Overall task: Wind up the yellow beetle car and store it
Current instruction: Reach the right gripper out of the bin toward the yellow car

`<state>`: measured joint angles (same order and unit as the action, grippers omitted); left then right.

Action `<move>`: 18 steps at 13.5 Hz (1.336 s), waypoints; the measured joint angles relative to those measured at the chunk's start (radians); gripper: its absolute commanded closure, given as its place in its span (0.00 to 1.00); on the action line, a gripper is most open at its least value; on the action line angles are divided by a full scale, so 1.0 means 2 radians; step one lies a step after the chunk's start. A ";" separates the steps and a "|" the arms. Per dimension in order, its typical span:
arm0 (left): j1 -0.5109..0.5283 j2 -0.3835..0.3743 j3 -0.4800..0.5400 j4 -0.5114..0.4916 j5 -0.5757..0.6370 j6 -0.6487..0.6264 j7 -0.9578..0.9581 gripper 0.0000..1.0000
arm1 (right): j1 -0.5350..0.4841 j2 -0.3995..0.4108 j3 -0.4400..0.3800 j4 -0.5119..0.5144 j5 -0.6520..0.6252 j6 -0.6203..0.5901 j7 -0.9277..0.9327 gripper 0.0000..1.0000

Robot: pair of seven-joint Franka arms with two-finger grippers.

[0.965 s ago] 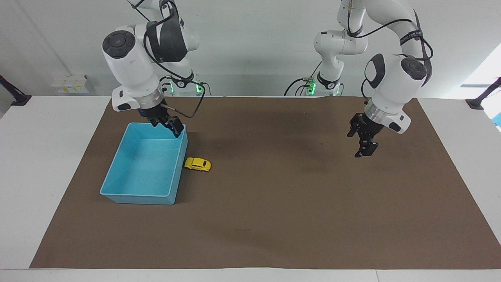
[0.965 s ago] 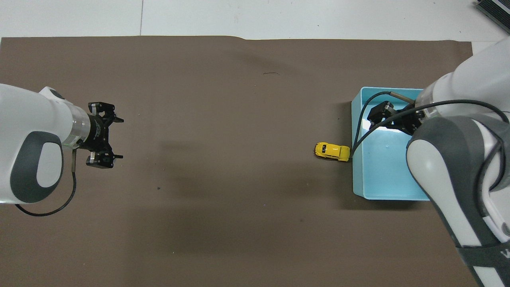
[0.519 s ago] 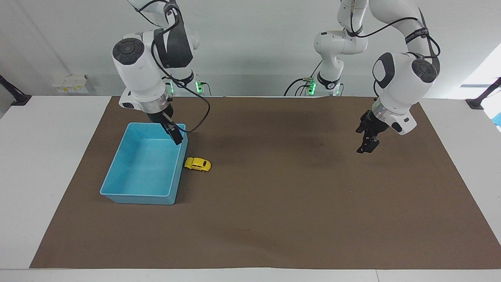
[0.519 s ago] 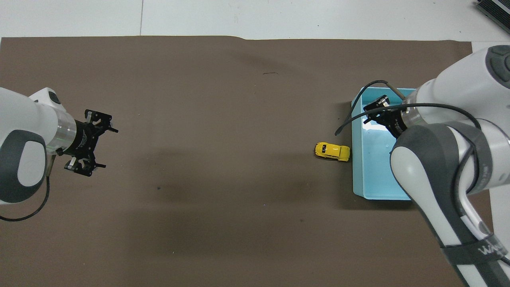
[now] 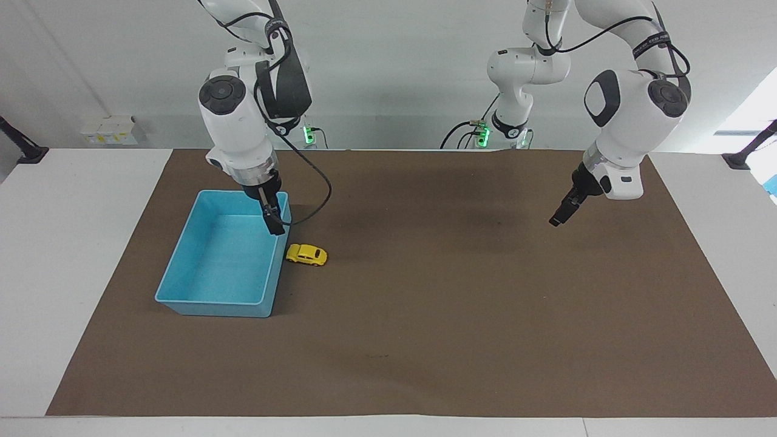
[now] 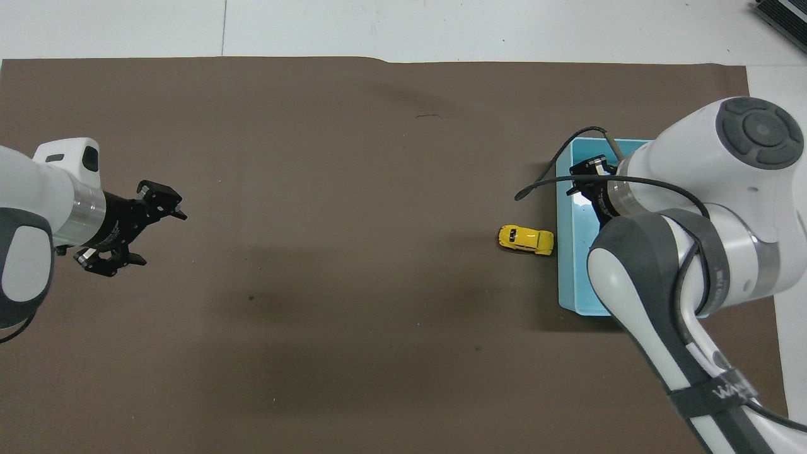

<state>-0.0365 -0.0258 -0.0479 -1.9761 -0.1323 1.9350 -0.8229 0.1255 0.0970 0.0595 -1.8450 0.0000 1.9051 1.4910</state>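
The two arms are seen entering from the robots' end of the tabletop (image 5: pixel 73 243), on which a brown mat (image 5: pixel 425 303) is spread.

The left end effector (image 6: pixel 161 238) is held in the air over bare mat toward the left arm's end. It is released: its two fingers stand apart in the overhead view and nothing is gripped between them. In the facing view it is seen edge-on (image 5: pixel 561 215), tilted downward, clear of the mat.

The right end effector (image 5: pixel 274 224) is held over the bin (image 5: pixel 212 309), close to the long wall that is turned toward the car. It points down and is seen edge-on, above the rim. It is released too, and nothing is carried in it. From overhead it (image 6: pixel 583 180) is partly covered by the right arm's own body and cable.

The bin (image 6: pixel 567 284) is a light blue rectangular tub that is set on the mat toward the right arm's end, with its long side running away from the robots. Only its pale floor is seen inside.

The car (image 5: pixel 306 255) is outside the bin. It is standing on its wheels on the mat, just beside the bin's long wall, on the side toward the left arm's end and about midway along that wall. From overhead one end of the car (image 6: pixel 526 239) is turned to the wall. Whether the wall is touched cannot be told. The car is touched by neither end effector.
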 measured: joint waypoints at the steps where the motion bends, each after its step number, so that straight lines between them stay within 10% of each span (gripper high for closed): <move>1: 0.000 0.000 0.000 0.012 0.000 -0.007 0.003 0.00 | 0.000 0.000 0.000 -0.007 0.000 0.009 0.017 0.00; 6: 0.000 0.001 -0.003 0.044 0.000 -0.012 0.041 0.00 | 0.022 0.015 0.000 -0.036 -0.014 0.057 0.107 0.00; 18: 0.018 -0.007 0.003 0.117 0.018 -0.112 0.463 0.00 | 0.053 0.081 0.000 -0.090 -0.037 0.184 0.228 0.00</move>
<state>-0.0009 -0.0398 -0.0424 -1.7425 -0.0970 1.7107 0.1041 0.2320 0.2586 0.0597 -2.0242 -0.0731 2.2722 1.9468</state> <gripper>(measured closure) 0.000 0.000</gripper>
